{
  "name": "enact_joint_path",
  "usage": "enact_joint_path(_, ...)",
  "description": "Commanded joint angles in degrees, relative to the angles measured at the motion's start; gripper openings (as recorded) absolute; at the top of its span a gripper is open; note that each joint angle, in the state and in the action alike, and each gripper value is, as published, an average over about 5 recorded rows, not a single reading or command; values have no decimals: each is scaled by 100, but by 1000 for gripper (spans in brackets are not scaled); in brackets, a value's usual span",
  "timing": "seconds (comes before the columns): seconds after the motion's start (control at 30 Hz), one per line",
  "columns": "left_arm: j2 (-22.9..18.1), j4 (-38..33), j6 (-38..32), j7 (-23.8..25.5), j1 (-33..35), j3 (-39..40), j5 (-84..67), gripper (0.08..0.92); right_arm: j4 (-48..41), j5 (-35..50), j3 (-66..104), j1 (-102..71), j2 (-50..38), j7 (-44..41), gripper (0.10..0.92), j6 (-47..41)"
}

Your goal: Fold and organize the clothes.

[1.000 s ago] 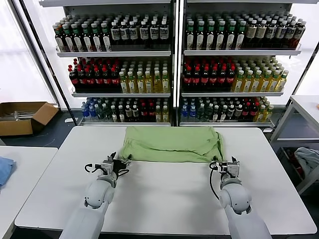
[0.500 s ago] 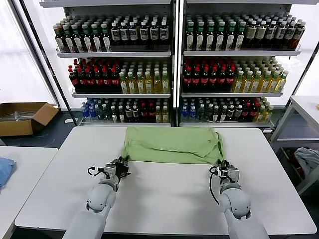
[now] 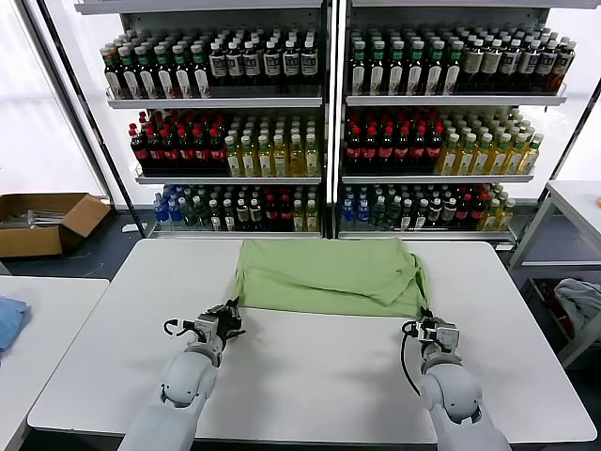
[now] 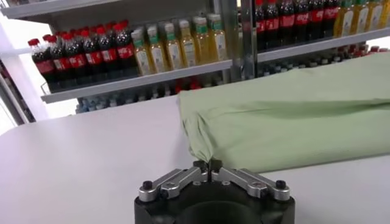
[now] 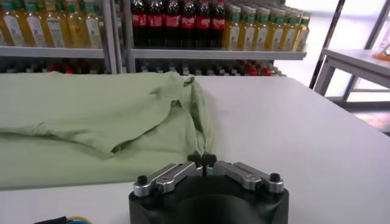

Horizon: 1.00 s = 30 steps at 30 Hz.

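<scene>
Here, green shirt (image 3: 324,275) lies flat at table (image 3: 310,376) far side, long axis left-right, just beyond both claws. Left gripper (image 3: 228,315) clenched on near-left corner; right gripper (image 3: 429,325) clenched on near-right corner. Wrist views show fabric pinched between fingertips; head view shows only overall spread.

The head view looks forward and down from above the white table (image 3: 310,366), with drink shelves (image 3: 324,122) filling the upper frame. Each wrist view sits low, just behind its own gripper, facing those shelves. All three share the green shirt (image 3: 329,277) at mid-table.
</scene>
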Motion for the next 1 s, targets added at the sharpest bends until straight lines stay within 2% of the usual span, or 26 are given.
enact_joint_path(0.03,239,-1715,74,-100,1071,-220,105,85,1117,-28,96,-782,-30,221,108,0)
enact_joint_path(0.2,513,-2710,174,-151,2094,-460,92,85,1986,-38,114,-1751,-77,633,108,-87)
enact_joint_path(0.37,528,-3417,127,-186,3137,-825,97,85,2694,-161,210,-2778,220,875,108,-78)
enact_joint_path(0.67,383,-3673,56,-164,4055,-1061,443,85,2942,-286,369,-3464,333,1100,108,-118)
enact_joint_path(0.87,318,-3639,30,-117,4231,-1042,663,85,2975,-424,219,-3511,340,1164,108,-126)
enact_joint_path(1.0,297,-3650,87,-119,4334,-955,768,85,3015,-497,179,-3509,341,1143,152,-179)
